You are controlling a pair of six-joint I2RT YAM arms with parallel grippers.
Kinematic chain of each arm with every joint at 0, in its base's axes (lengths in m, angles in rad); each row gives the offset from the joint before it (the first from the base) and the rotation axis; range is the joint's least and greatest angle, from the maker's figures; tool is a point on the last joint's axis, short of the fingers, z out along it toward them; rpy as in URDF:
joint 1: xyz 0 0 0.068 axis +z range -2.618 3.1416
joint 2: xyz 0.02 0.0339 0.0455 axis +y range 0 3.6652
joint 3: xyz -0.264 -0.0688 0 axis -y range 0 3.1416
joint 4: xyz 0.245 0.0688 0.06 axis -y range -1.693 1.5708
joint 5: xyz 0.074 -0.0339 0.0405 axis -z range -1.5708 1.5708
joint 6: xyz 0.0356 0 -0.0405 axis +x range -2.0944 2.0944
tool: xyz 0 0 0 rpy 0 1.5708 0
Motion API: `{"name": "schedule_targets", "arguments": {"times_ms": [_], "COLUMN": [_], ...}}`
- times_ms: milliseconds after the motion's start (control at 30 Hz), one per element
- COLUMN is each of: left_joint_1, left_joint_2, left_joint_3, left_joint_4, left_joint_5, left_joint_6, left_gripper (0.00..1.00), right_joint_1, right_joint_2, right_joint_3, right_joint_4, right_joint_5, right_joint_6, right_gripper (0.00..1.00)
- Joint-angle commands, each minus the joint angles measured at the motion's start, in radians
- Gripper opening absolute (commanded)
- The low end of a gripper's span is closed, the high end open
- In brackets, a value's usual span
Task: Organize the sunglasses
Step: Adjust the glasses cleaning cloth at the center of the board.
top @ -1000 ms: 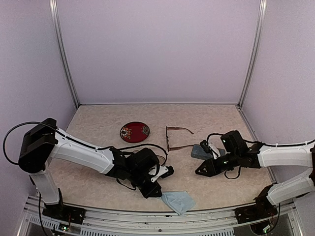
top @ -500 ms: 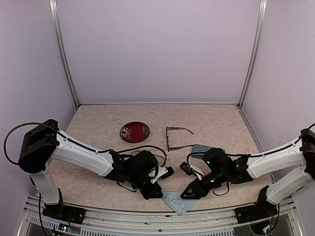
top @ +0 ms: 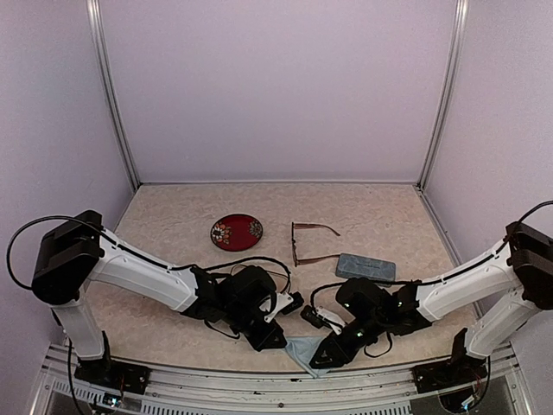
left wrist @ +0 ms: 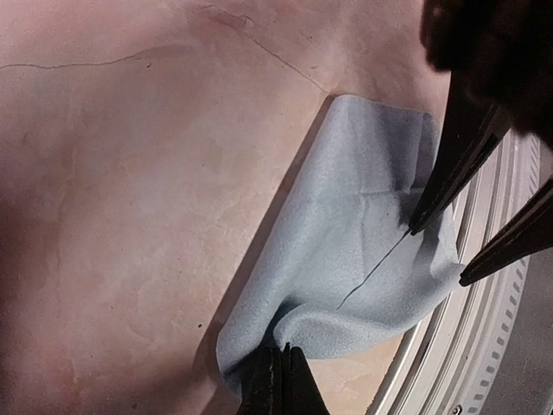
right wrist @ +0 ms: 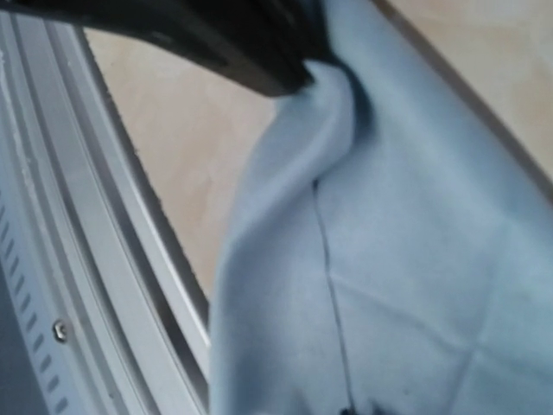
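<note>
The reddish-brown sunglasses lie open at the table's middle, far from both grippers. No black-framed pair shows. At the front edge my left gripper is shut on a raised fold of a light-blue cloth. My right gripper hangs over the cloth's other side. Its fingers stand apart, one tip touching the cloth. In the right wrist view the cloth fills much of the frame and my right gripper's own tips barely show.
A grey-blue case lies flat right of the sunglasses. A round red dish sits at the back left. The metal rail of the table's near edge runs right beside the cloth.
My right arm has swung from beside the case, leftward and toward the front edge, down to the cloth. The case now lies uncovered. The left gripper has kept its hold on the cloth.
</note>
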State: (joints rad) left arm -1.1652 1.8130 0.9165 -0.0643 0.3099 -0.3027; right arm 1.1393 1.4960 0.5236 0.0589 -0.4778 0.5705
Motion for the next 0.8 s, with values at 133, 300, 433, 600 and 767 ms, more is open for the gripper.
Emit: {"name": "schedule_targets", "arguments": {"times_ms": [133,300,433,600,767], "left_joint_1": [0.004,0.004,0.004,0.002,0.003], "left_joint_2": [-0.028,-0.026,-0.022,-0.019,-0.016], "left_joint_3": [-0.022,-0.022,-0.024,-0.021,-0.018], "left_joint_4": [0.029,0.031,0.032,0.032,0.031], "left_joint_5": [0.003,0.006,0.01,0.012,0.014], "left_joint_6": [-0.011,-0.012,-0.013,-0.013,-0.014], "left_gripper": [0.0,0.0,0.0,0.0,0.0], "right_joint_1": [0.039,0.044,0.044,0.045,0.047], "right_joint_2": [0.053,0.038,0.001,-0.053,-0.037], "right_joint_3": [0.057,0.054,0.049,0.043,0.043], "right_joint_4": [-0.065,-0.071,-0.088,-0.11,-0.106], "right_joint_5": [0.054,0.091,0.138,0.187,0.171], "right_joint_6": [-0.013,-0.01,-0.015,-0.018,-0.031], "right_gripper": [0.29,0.28,0.27,0.25,0.25]}}
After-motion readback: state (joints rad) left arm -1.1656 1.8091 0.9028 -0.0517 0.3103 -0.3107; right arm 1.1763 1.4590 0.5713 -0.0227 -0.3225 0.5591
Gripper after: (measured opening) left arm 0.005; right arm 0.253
